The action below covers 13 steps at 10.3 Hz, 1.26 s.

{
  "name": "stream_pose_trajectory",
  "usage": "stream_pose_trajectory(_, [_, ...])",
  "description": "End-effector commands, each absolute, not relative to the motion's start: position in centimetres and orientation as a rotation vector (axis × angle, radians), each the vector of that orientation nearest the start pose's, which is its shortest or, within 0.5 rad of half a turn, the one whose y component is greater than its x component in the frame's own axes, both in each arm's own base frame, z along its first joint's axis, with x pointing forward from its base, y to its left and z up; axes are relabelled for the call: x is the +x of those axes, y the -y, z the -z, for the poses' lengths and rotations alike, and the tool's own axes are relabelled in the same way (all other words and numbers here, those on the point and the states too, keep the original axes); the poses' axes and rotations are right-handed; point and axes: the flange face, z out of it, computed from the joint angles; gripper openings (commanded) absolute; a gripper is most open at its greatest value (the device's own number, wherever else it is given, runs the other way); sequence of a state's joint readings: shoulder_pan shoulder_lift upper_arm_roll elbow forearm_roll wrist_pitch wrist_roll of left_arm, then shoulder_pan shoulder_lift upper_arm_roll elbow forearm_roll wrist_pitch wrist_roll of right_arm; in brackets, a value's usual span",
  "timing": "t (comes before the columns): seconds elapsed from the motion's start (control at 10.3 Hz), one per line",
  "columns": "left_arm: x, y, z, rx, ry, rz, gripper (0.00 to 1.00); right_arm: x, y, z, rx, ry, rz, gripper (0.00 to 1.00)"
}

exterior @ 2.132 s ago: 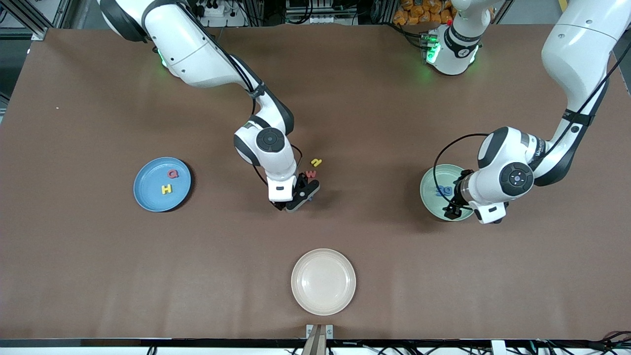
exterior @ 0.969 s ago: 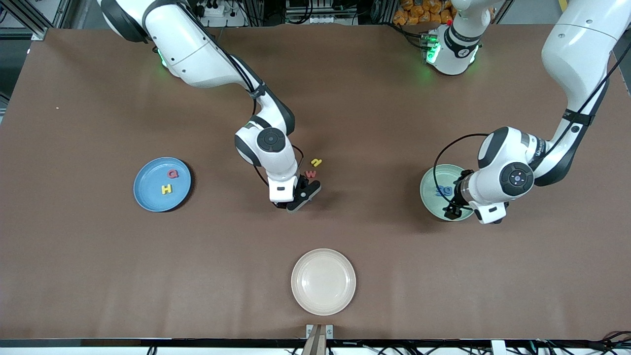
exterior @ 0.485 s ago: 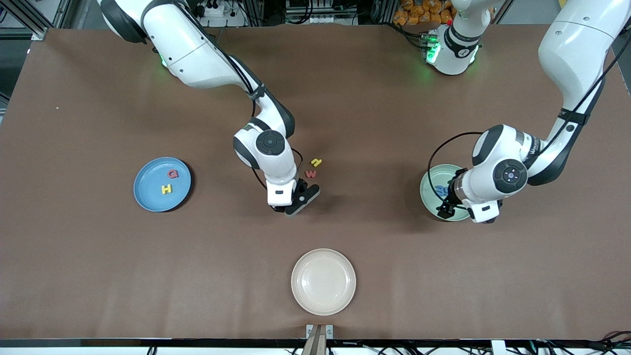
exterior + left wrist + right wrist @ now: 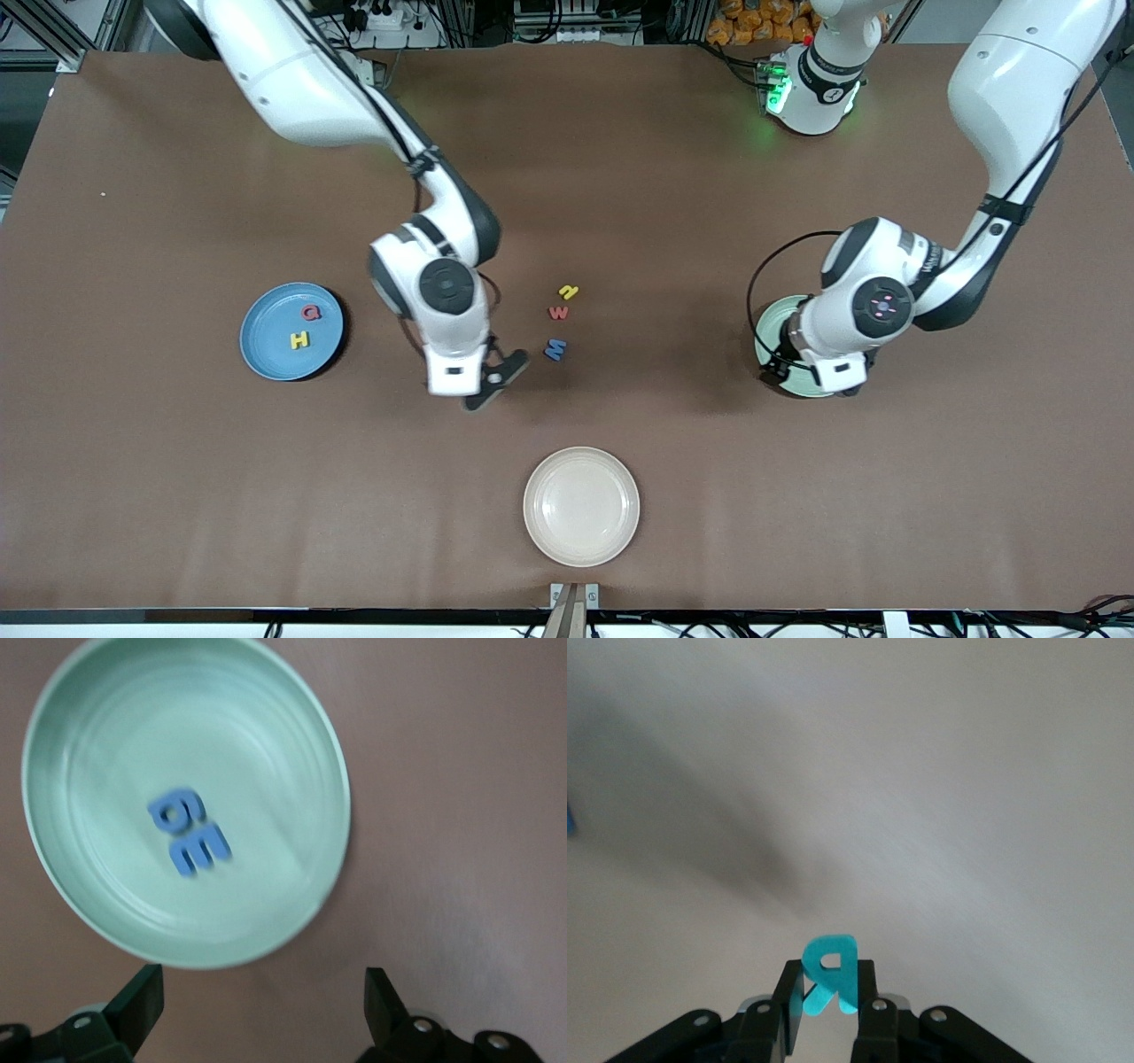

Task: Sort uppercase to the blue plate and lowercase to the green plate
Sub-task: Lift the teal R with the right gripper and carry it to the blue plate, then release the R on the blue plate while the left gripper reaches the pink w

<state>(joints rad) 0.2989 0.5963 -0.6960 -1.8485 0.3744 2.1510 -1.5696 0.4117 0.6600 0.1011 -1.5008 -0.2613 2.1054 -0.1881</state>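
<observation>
Right wrist view shows it most clearly: the right gripper (image 4: pixel 829 1010) is closed on the teal R (image 4: pixel 829 985), which stands upright between the two fingers, above bare brown table. In the front view this gripper (image 4: pixel 485 383) hangs over the table between the blue plate (image 4: pixel 266 354) and the loose letters.

The blue plate, toward the right arm's end, already has the red Q (image 4: pixel 310 312) and the yellow H (image 4: pixel 300 339) in it. On the table lie the blue M (image 4: pixel 555 349), the red w (image 4: pixel 558 312) and the yellow n (image 4: pixel 569 291), close to each other.

The left gripper (image 4: pixel 266 1010) is wide open and holds nothing. It hovers just beside the rim of the green plate (image 4: pixel 89 726), where two small blue letters (image 4: pixel 186 830) lie touching.

To do this step well, I think the right arm should carry the R over a free part of the blue plate, away from Q and H, go low, and only then open, because light foam can bounce over the rim.
</observation>
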Motion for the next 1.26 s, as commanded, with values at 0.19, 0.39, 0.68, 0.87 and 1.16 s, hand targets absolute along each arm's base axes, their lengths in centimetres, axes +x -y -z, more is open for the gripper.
stream_pose_trajectory(0.19, [53.7, 31.8, -25.9, -2.809, 1.196, -0.184, 1.00, 57.3, -17.4, -28.5, -2.970, 1.431, -0.016, 0.13])
stream_pose_trajectory(0.39, [50.4, 37.5, -26.2, -2.878, 1.025, -0.169, 1.00, 54.7, -10.5, -25.6, -2.956, 1.480, 0.060, 0.13])
stream_pose_trajectory(0.68, [48.7, 45.1, -27.1, -2.992, 0.845, -0.088, 1.00, 53.0, -3.2, -23.8, -2.938, 1.534, 0.088, 0.14])
stream_pose_trajectory(0.87, [47.7, 47.4, -25.4, -3.000, 0.814, -0.122, 1.00, 52.7, -2.2, -23.5, -2.950, 1.514, 0.097, 0.15])
stream_pose_trajectory(1.16, [49.8, 48.4, -23.6, -2.992, 0.762, -0.013, 1.00, 52.7, -2.3, -23.5, -2.954, 1.488, 0.114, 0.49])
